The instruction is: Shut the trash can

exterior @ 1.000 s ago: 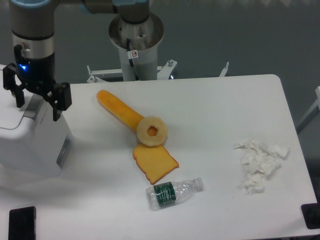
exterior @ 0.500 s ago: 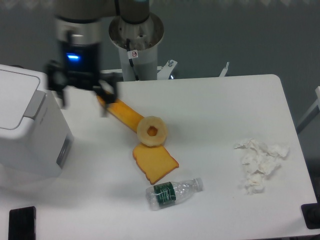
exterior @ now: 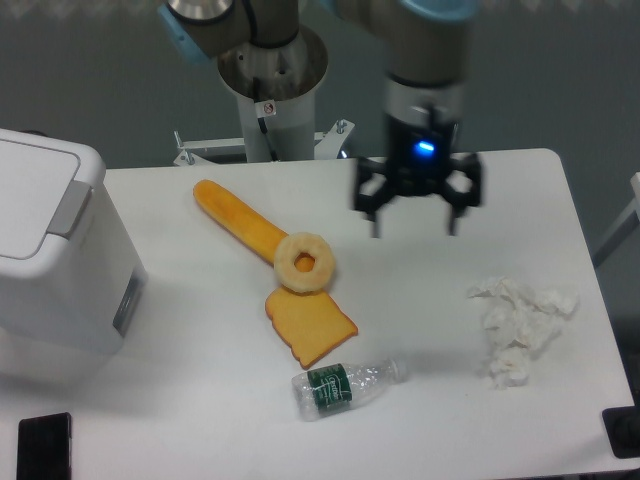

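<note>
My two-finger gripper (exterior: 412, 222) hangs in the upper middle of the frame with its black fingers spread wide and nothing between them, above bare white table (exterior: 450, 330). The large boxy white plastic trash can (exterior: 55, 260) sits at the far left edge, well apart from me, and its white lid (exterior: 30, 205) looks flat and flush on the body, the grey hinge strip (exterior: 70, 208) lying along its right side. I judge the bin shut, so the job looks done.

The risk from here is mostly my own travel. If I drop low, my open fingers could catch the crumpled white tissue pile (exterior: 520, 325) at lower right, or sweep the long orange foam stick (exterior: 238, 222), the pale foam ring (exterior: 305, 263) resting on it, and the orange bread-shaped slice (exterior: 308, 325) just below that ring. The clear plastic bottle with a green label (exterior: 348, 385) lies on its side lower down and would roll at a touch.

With the lid down I cannot see what the bin holds. The bottle appears empty.
</note>
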`<state>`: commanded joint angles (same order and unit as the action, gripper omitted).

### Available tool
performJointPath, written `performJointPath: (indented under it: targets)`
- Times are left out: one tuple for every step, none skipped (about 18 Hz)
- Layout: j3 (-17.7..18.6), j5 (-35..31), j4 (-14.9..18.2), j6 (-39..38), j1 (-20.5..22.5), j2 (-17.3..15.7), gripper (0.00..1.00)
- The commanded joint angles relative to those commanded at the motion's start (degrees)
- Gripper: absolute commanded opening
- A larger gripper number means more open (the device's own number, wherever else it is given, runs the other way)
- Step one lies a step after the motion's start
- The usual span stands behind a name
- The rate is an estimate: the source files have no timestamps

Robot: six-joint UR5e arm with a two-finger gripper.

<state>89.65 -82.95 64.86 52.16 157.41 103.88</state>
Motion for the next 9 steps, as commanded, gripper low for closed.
performJointPath:
  targets:
    - [0.0, -1.41, -0.26, 4.31, 0.53, 2.01, 1.0]
    - [-0.35, -2.9, -0.35, 8.27, 1.05, 4.03, 1.0]
    - [-0.44, -4.31, -0.44, 12.14, 1.76, 5.62, 1.0]
    - [-0.61, -5.19, -0.61, 15.83, 2.11, 6.68, 1.0]
    - [-0.88, -5.55, -0.62, 19.26, 2.64, 7.56, 1.0]
    - [-1.31, -6.07, -0.62, 25.3, 3.43, 9.14, 1.0]
    - [-1.32, -6.43, -0.7, 27.36, 3.52, 9.67, 1.0]
    - [-1.41, -6.61, -0.88, 28.16, 3.52, 9.94, 1.0]
    - [-1.32, -6.87, -0.97, 27.91, 3.43, 9.94, 1.0]
